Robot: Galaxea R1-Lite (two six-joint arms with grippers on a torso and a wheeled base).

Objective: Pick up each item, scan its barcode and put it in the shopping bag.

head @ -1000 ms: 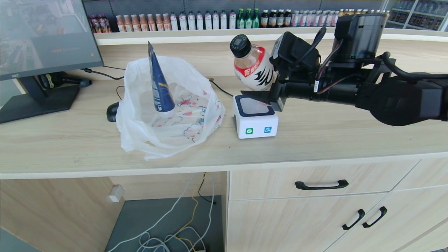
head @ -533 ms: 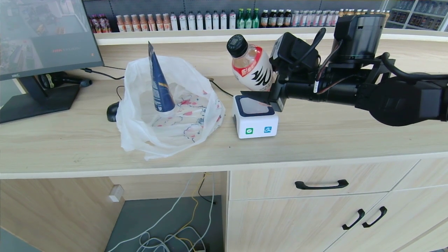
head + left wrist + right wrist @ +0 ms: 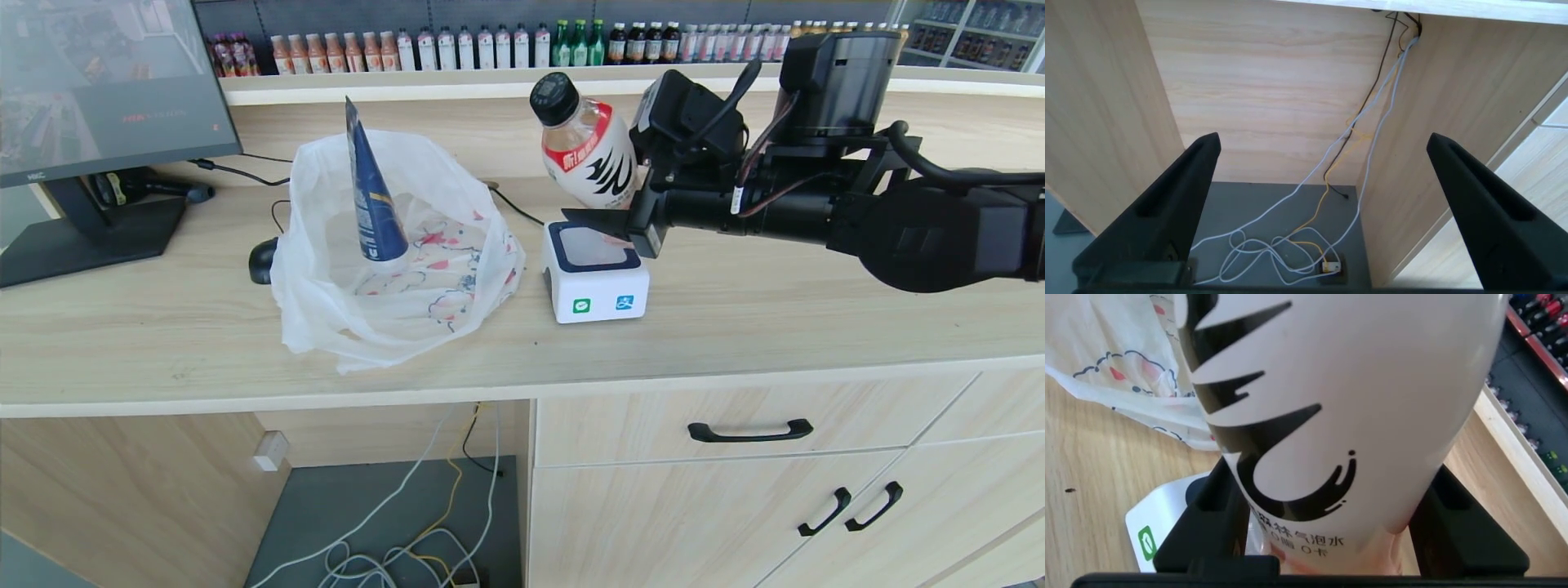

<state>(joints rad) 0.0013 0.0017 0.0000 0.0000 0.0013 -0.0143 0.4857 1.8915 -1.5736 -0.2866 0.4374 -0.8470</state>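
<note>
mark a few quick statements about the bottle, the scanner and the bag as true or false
1. The right gripper holds the bottle above the scanner. True.
2. The bottle has a white top. False: its cap is black.
3. A blue tube stands inside the shopping bag. True.
4. The left gripper is shut on a cable. False: it is open and holds nothing.

Bare counter [image 3: 775,318] runs along the front edge and to the right end. Mid-counter, the shopping bag [image 3: 392,253] with its upright blue tube [image 3: 371,192] and the scanner [image 3: 594,282] just beside it block passage. The right gripper [image 3: 633,196], clamping the bottle [image 3: 588,151], hangs above the scanner. The monitor [image 3: 98,90] fills the left rear corner.
</note>
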